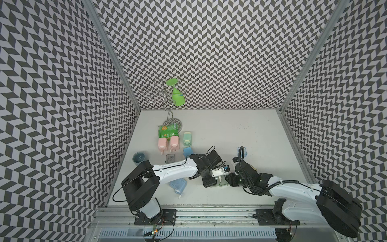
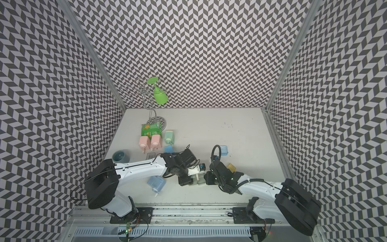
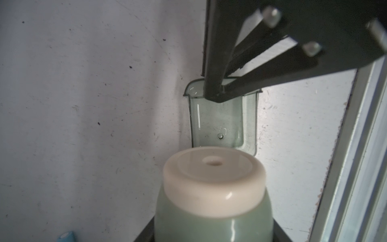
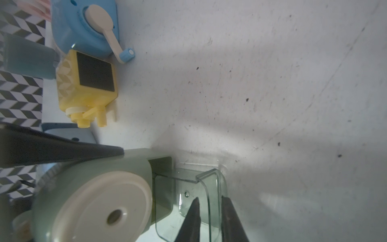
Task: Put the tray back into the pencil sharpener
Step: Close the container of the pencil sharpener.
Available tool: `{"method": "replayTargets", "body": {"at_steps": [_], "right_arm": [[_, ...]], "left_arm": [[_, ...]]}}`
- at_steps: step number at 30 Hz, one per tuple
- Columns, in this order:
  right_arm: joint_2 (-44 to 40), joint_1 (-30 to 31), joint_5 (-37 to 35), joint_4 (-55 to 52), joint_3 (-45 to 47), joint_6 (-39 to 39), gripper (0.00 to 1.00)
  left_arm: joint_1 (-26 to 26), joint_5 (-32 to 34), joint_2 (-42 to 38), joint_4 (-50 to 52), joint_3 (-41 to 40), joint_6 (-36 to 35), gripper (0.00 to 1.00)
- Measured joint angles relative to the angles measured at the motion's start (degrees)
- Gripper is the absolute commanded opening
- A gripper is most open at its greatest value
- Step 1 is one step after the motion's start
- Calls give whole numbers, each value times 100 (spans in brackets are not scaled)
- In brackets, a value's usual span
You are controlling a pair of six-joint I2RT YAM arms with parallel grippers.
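My left gripper [image 3: 213, 233] is part-way open and clamped on the green pencil sharpener [image 3: 213, 188], with 1 finger on each side of its body. My right gripper [image 4: 210, 200] is nearly closed. Its 2 fingers straddle the outer end wall of the clear tray [image 4: 180, 188], and I cannot tell whether they pinch it. The tray lies flat on the table [image 4: 272, 83], long axis running between the arms. Its inner end is at the sharpener's slot mouth and the rest points toward the right arm.

It looked like a robotics lab test cell: black-and-white chevron-patterned wall panels [image 1: 209, 52] boxed in a scuffed white tabletop [image 1: 230, 130], with an aluminium mounting rail [image 1: 209, 213] along the tabletop's near edge.
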State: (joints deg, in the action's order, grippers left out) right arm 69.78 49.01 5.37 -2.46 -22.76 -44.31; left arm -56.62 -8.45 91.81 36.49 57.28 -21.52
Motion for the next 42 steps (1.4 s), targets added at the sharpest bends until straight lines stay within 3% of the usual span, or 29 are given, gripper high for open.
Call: {"method": "replayTargets", "body": {"at_steps": [10, 42], "right_arm": [[52, -2, 2, 70, 0, 103, 16], [140, -223, 380, 404, 136, 13, 14]], "left_arm": [[-2, 2, -7, 0, 2, -9, 37], [-39, 79, -11, 9, 7, -9, 36]]}}
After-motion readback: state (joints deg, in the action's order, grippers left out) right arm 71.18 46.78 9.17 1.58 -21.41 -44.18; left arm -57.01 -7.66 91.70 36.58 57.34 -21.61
